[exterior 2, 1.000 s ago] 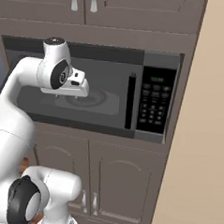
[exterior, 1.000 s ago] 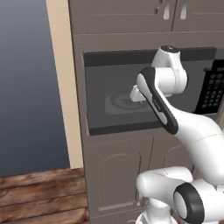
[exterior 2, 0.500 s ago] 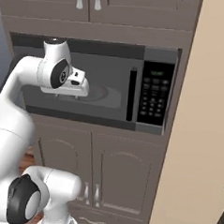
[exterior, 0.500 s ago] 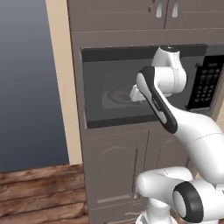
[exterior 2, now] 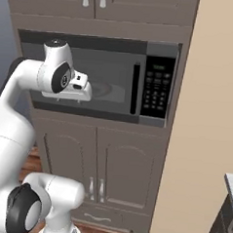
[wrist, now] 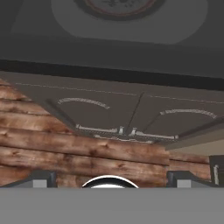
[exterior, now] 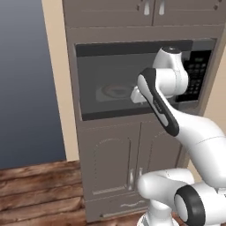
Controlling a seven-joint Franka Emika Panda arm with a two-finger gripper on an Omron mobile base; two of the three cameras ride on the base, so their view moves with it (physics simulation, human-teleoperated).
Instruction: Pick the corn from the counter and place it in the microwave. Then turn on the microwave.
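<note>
- Claw spread wide, holding nothing, before the microwave.
- Its door handle looks rigid, smooth: grip mid-bar, probably.

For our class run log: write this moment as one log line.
hand: open, empty, pointing down | microwave: door shut, plate inside | corn: not placed

The microwave is grey and built in, its dark glass door shut. A round plate lies inside. Its black keypad sits right of the bar handle.
</note>
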